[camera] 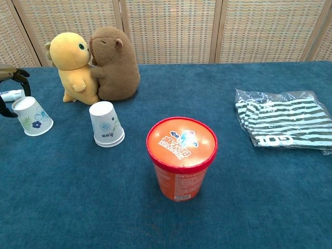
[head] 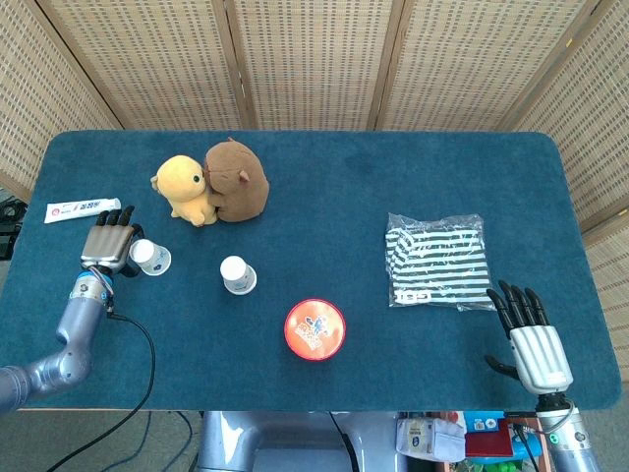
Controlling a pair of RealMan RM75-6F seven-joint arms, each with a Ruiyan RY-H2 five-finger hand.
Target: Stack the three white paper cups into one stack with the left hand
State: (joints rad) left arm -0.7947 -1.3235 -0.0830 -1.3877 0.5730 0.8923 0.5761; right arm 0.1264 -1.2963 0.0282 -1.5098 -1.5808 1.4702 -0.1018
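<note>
A white paper cup [head: 150,258] with blue flowers stands upside down at the left of the blue table [head: 324,187]. My left hand [head: 108,241] is right beside its left side, with dark fingers [camera: 14,73] spread around the cup [camera: 32,115]; no firm hold shows. A second upside-down cup [head: 237,274] stands nearer the middle, and its doubled rim [camera: 109,141] suggests two cups nested. My right hand [head: 536,344] rests at the front right corner, fingers apart and empty.
Two plush toys, yellow [head: 184,189] and brown [head: 236,181], sit behind the cups. A toothpaste tube [head: 77,208] lies at the far left. An orange-lidded tub [head: 314,329] stands front centre, and a bagged striped cloth [head: 437,261] lies right.
</note>
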